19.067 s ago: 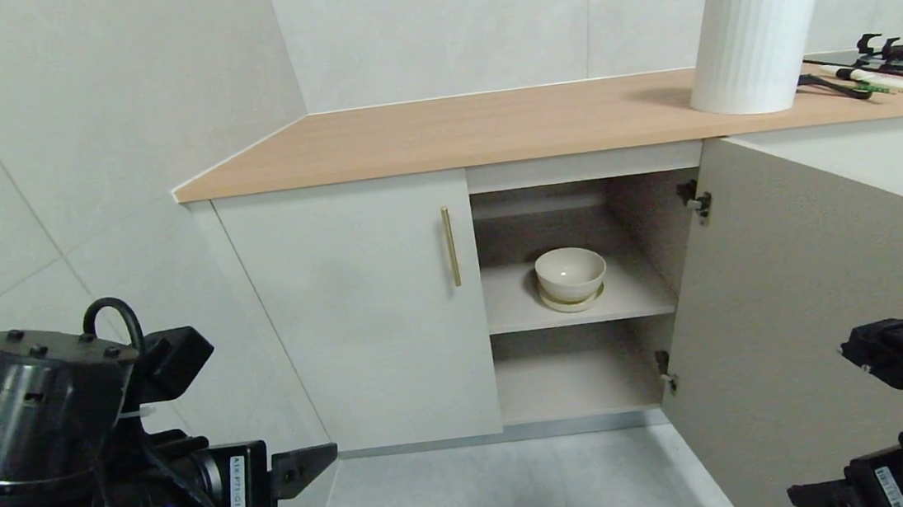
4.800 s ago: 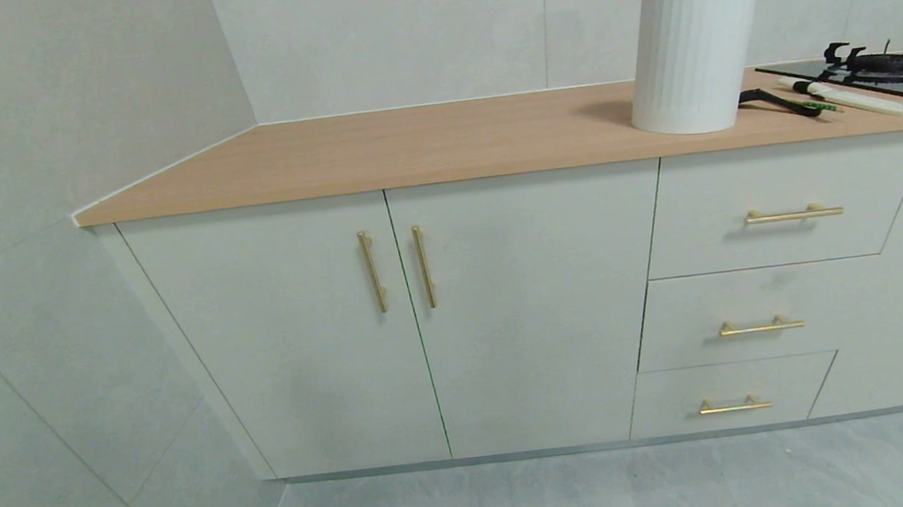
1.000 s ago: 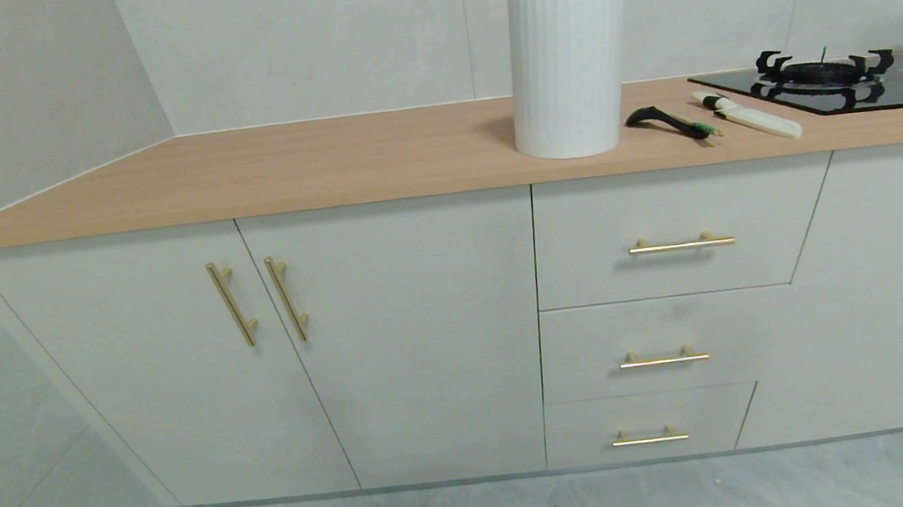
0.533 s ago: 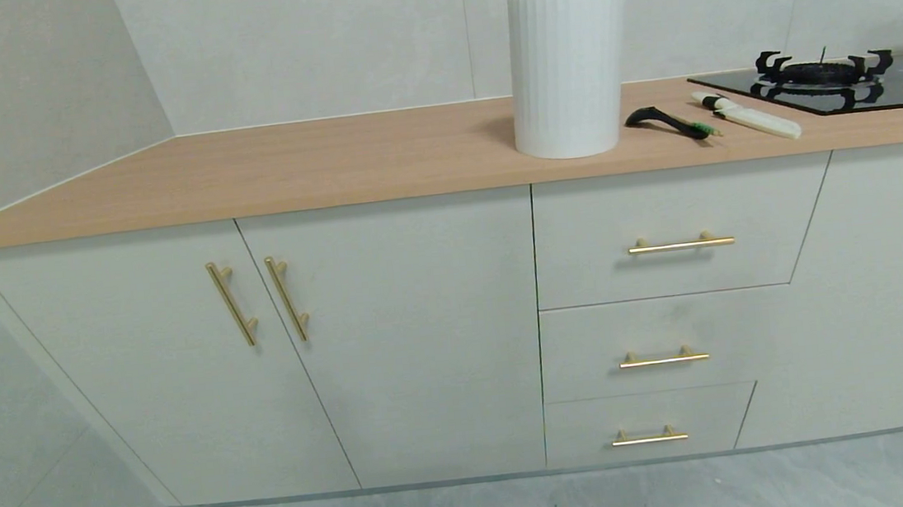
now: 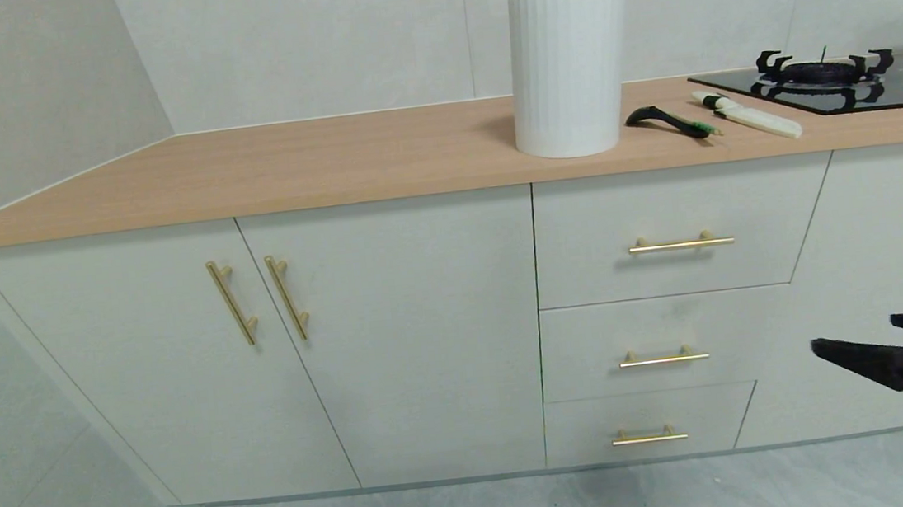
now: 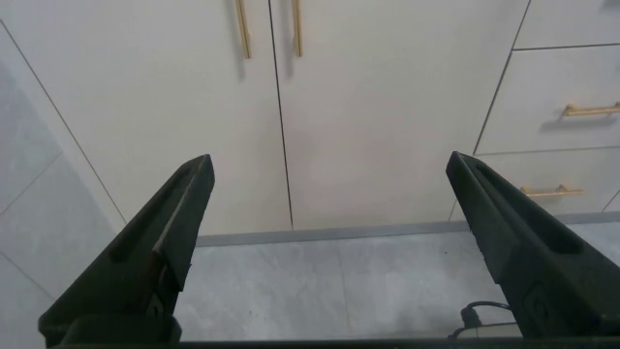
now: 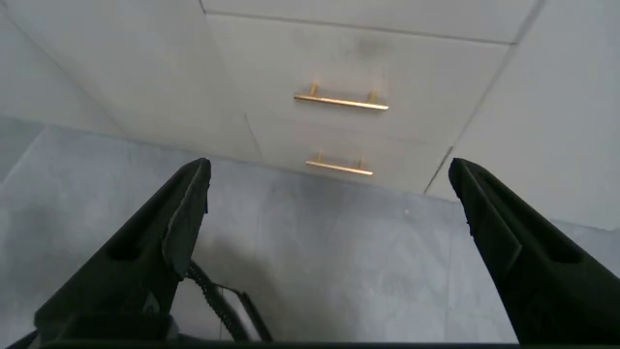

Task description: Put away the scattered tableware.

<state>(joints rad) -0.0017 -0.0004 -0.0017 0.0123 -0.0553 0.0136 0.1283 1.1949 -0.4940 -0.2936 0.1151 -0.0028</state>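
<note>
Wood-tone countertop (image 5: 310, 163) runs L to R along the tiled wall, w/ an angled corner at the robot's left end. Right of centre, a tall ribbed white cylinder (image 5: 571, 68) stands upright on it, nearer the front edge than the wall. Just beside its base, to the R, a black-handled utensil (image 5: 667, 122) lies flat — green bit at its far tip. Next to that a cream utensil (image 5: 749, 115) lies at a slant, one end by the black glass hob (image 5: 875, 91) set into the top. A black grate (image 5: 821, 69) sits on the hob.
</note>
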